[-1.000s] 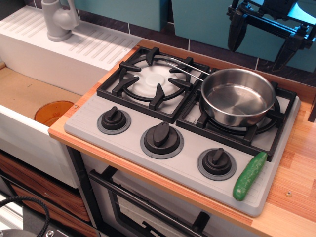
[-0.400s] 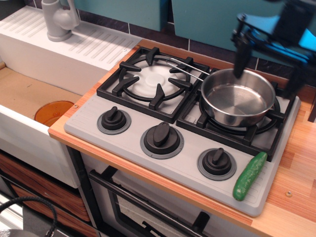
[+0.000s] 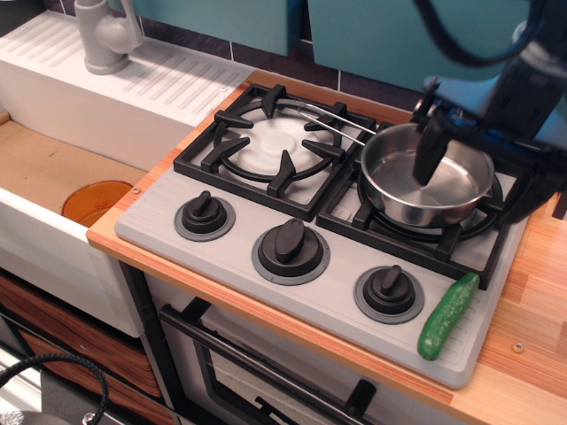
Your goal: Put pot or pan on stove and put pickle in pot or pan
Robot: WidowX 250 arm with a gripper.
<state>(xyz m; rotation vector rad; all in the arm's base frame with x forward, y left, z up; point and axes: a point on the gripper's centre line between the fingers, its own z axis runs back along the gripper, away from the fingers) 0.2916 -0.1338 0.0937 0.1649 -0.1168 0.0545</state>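
Closest to the camera, the small bumpy bright-green toy pickle (image 3: 448, 315) lies at the front right corner of the grey two-burner toy stove (image 3: 168, 212), just past the right-hand black knob (image 3: 389, 289). It looks light and stiff, maybe a bit slick, so I'd pinch it across the middle. Behind it the shiny stainless-steel saucepan (image 3: 427, 173) sits on the right burner. The black gripper (image 3: 483, 173) hangs over the pan, spread wide, holding nothing.
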